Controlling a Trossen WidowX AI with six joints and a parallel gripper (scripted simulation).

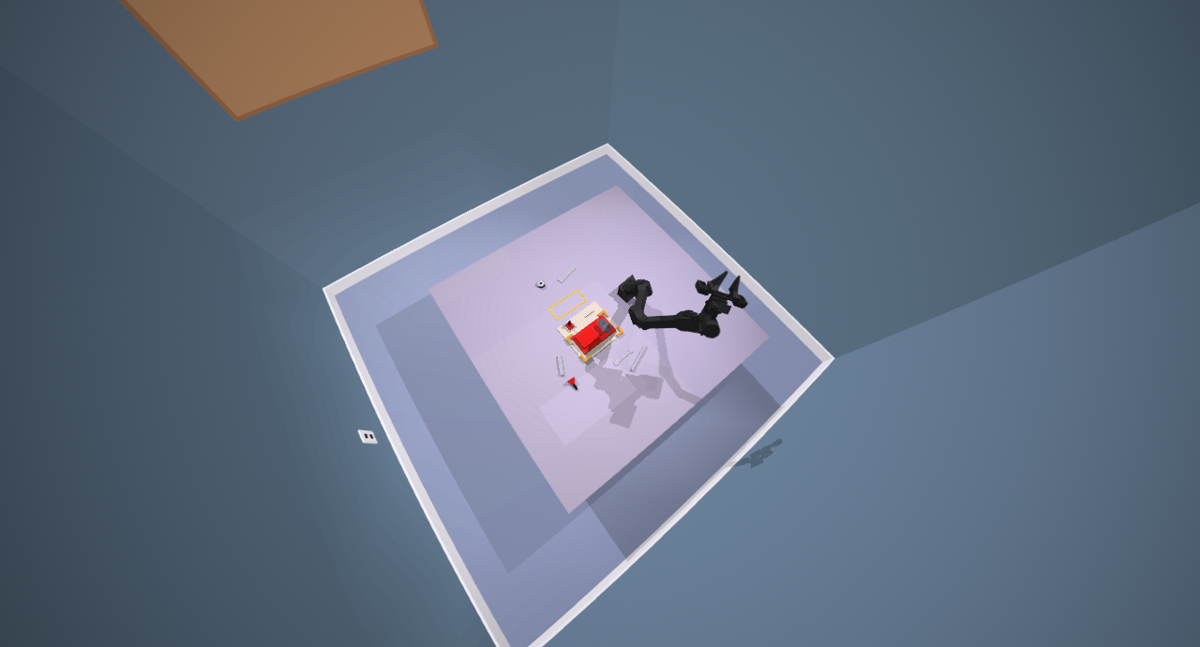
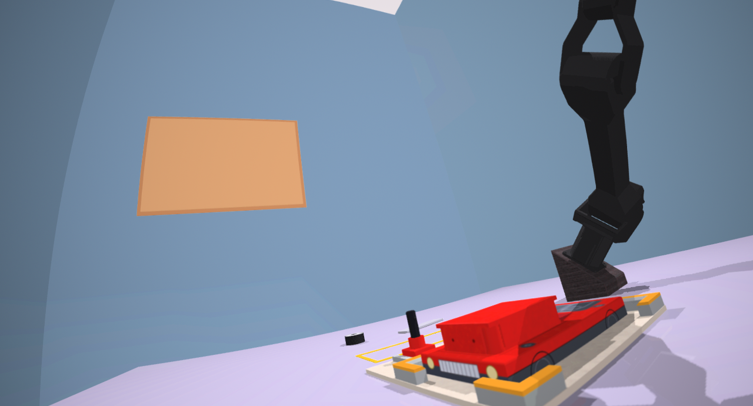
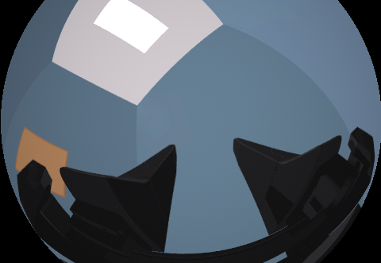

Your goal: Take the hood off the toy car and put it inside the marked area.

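The toy car (image 1: 610, 332) (image 2: 518, 365) is red with a dark lower edge, held between orange-topped corner blocks on a beige board (image 2: 380, 372). The hood (image 1: 589, 338) (image 2: 500, 319), a raised red box-like cover, sits on the car's front part, above the headlights and grille. The marked area (image 1: 549, 309) (image 2: 366, 359) is a yellow outline on the table beside the board, with nothing inside it. My gripper (image 1: 731, 275) (image 3: 205, 147) is open and empty, raised well away from the car and pointing away from it. Only walls and ceiling show between its fingers in the wrist view.
A small red piece with a black post (image 1: 569, 325) (image 2: 416, 344) stands at the board's side near the marked area. A black wheel (image 1: 540, 284) (image 2: 354, 339) and a pale bar (image 1: 566, 274) lie beyond the area. More pale bars (image 1: 560, 366) (image 1: 638, 357) and another red piece (image 1: 572, 382) lie around the board.
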